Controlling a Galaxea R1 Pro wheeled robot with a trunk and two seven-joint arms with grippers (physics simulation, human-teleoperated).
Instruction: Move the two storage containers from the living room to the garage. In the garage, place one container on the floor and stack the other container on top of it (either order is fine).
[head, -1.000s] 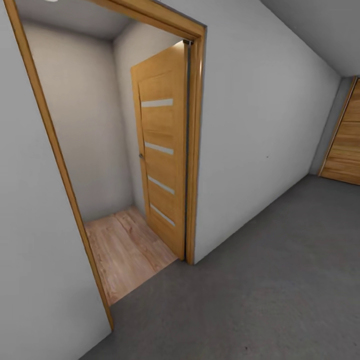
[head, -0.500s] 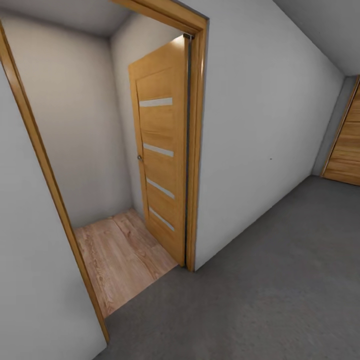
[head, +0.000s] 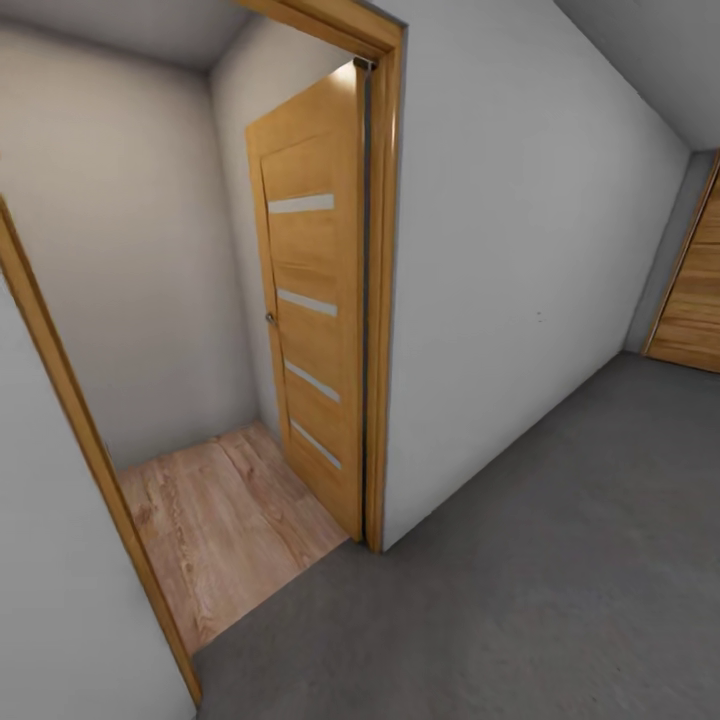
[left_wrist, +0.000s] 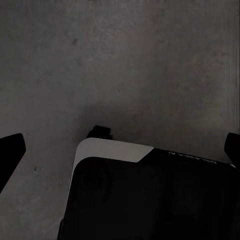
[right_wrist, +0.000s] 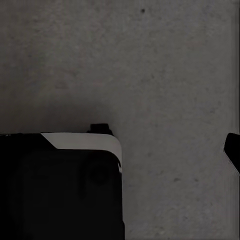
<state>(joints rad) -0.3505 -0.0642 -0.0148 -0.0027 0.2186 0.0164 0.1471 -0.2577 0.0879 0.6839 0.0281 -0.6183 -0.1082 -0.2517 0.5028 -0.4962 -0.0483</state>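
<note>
Compared with a moment ago, the head view has shifted and shows more light wood plank floor (head: 215, 520) beyond the striped wooden door (head: 310, 300), while the dark grey speckled floor (head: 520, 590) lies below both wide-open grippers.

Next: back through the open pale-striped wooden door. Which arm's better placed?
Left, marginally: the pale-striped wooden door and light wood plank floor lie to its side, and the left gripper hangs open, empty, over dark grey floor. Driving comes first.
</note>
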